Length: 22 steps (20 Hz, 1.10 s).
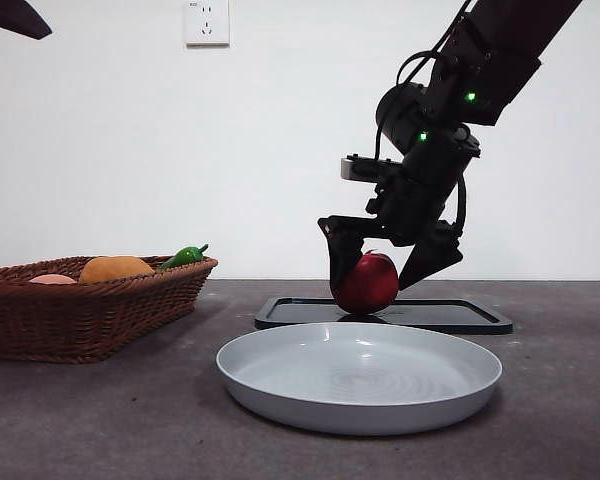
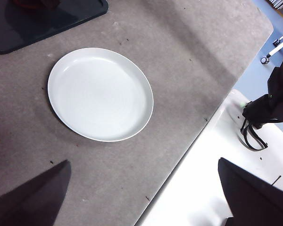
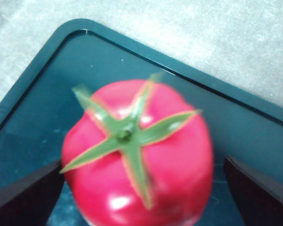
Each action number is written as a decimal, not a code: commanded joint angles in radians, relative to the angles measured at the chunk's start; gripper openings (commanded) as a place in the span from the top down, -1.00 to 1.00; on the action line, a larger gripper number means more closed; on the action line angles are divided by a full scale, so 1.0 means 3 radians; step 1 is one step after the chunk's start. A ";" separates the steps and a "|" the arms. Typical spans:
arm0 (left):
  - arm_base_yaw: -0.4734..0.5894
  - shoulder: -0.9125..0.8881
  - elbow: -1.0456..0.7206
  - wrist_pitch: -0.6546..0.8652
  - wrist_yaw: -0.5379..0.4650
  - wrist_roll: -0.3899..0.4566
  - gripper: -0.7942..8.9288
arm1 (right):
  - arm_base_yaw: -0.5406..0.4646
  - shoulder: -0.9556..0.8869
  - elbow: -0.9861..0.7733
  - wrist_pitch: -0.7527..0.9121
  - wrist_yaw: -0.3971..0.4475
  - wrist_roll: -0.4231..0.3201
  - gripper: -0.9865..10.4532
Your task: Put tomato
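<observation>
The glossy red tomato (image 1: pixel 367 283) with a green stem sits on the dark tray (image 1: pixel 460 315) behind the white plate (image 1: pixel 360 400). My right gripper (image 1: pixel 370 288) is lowered around it with its jaws open. One jaw is close against the tomato's side and the other stands apart from it. The right wrist view shows the tomato (image 3: pixel 146 160) from above, between the right gripper's (image 3: pixel 141 197) spread jaws, over the tray (image 3: pixel 47 94). My left gripper (image 2: pixel 146 197) is open and empty, high above the plate (image 2: pixel 99 94). It shows only as a black tip (image 1: pixel 15 18) in the front view.
A wicker basket (image 1: pixel 90 305) at the left holds an orange round fruit (image 1: pixel 115 267), a small green pepper (image 1: pixel 185 255) and a pale pink item (image 1: pixel 52 279). The table's edge (image 2: pixel 188 155) runs near the plate in the left wrist view. A corner of the tray (image 2: pixel 47 19) lies beyond the plate.
</observation>
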 commanded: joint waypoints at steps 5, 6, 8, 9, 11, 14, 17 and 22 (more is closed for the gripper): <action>-0.0015 0.0020 0.0051 0.0032 0.0019 0.0039 -0.18 | 0.0011 -0.0525 0.0085 -0.0446 -0.0001 0.0011 -0.10; -0.0015 0.0020 0.0051 0.0033 0.0019 0.0039 -0.18 | 0.0011 -0.0662 0.0085 -0.0539 -0.0004 0.0011 -0.10; -0.0015 0.0020 0.0051 0.0032 0.0019 0.0039 -0.18 | 0.0015 -0.0991 0.0085 -0.0752 -0.0013 0.0011 -0.10; -0.0015 0.0020 0.0051 0.0032 0.0019 0.0039 -0.18 | 0.0015 -0.1169 0.0085 -0.0866 -0.0056 0.0010 -0.10; -0.0015 0.0020 0.0051 0.0033 0.0019 0.0039 -0.18 | 0.0015 -0.1548 0.0084 -0.1156 -0.0202 0.0010 -0.10; -0.0015 0.0020 0.0051 0.0036 0.0019 0.0041 -0.18 | 0.0015 -0.2076 0.0078 -0.1642 -0.0252 0.0006 -0.10; -0.0015 0.0020 0.0051 0.0034 0.0019 0.0041 -0.18 | 0.0018 -0.2504 -0.0013 -0.1940 -0.0304 0.0006 -0.10; -0.0015 0.0020 0.0051 0.0034 0.0019 0.0041 -0.18 | 0.0086 -0.3325 -0.0619 -0.2054 -0.0429 0.0006 -0.10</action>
